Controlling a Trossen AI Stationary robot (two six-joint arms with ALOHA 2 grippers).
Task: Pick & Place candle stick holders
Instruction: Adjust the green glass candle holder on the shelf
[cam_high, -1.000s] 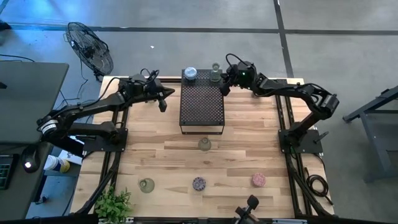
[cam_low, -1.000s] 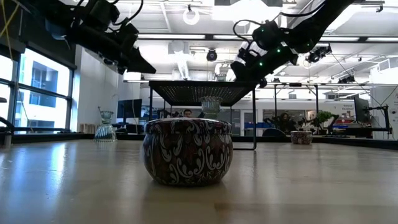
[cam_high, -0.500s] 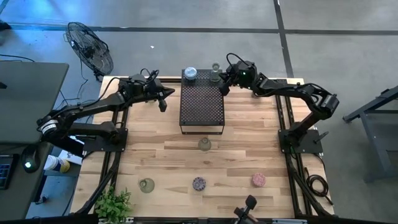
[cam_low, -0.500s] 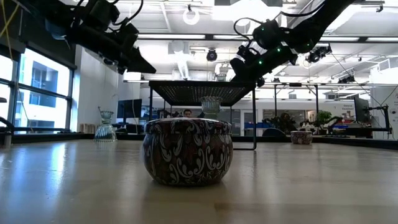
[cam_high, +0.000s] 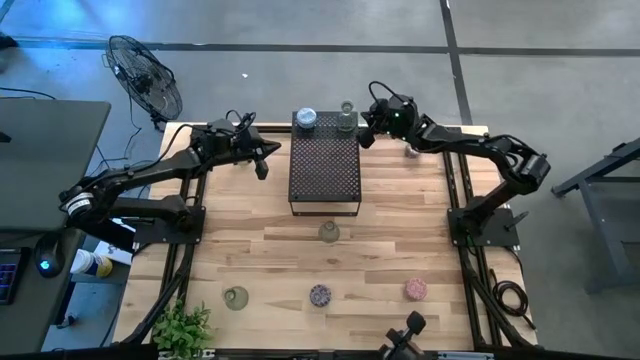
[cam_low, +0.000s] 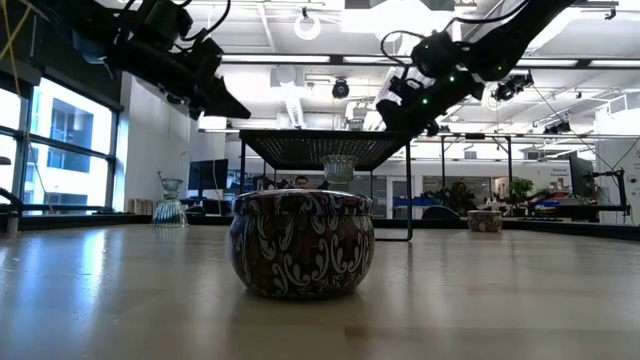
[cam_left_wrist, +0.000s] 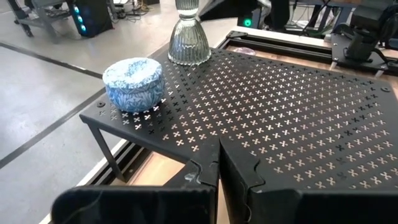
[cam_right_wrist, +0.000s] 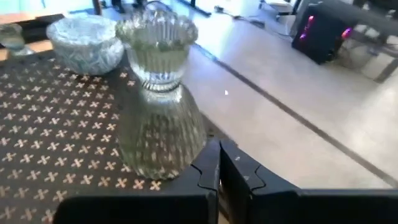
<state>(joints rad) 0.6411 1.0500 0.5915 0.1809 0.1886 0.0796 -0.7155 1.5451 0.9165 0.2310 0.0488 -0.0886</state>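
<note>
Seen from above, a wooden table (cam_high: 300, 260) carries one black perforated stand (cam_high: 324, 172) and eight candle holders. Two sit on the stand's far edge: a pale blue round one (cam_high: 306, 118) and a clear glass one (cam_high: 346, 116). The right gripper (cam_high: 366, 138), fingers together and holding nothing, hangs just beside the clear glass one. The left gripper (cam_high: 262, 167), also closed and empty, hovers near the stand's opposite side, well apart from the blue holder. Six more holders stand on the bare wood, one partly hidden under each arm and four far from both grippers: one clear (cam_high: 329, 232) just in front of the stand, then a greenish one (cam_high: 235, 297), a dark patterned one (cam_high: 319, 295) and a pink one (cam_high: 415, 289) in a row along the near edge.

At table height, one patterned round holder (cam_low: 302, 242) fills the foreground. Both grippers hang above and beyond it, the left (cam_low: 225, 103) and the right (cam_low: 398, 116), over the stand's top.

The left wrist camera shows two holders ahead of its closed fingers (cam_left_wrist: 217, 167): the blue one (cam_left_wrist: 134, 83) and the ribbed clear one (cam_left_wrist: 189, 38), on the stand.

The right wrist camera shows the clear ribbed holder (cam_right_wrist: 158, 96) just beside its closed fingers (cam_right_wrist: 217, 165), with the blue one (cam_right_wrist: 86, 42) beyond.
</note>
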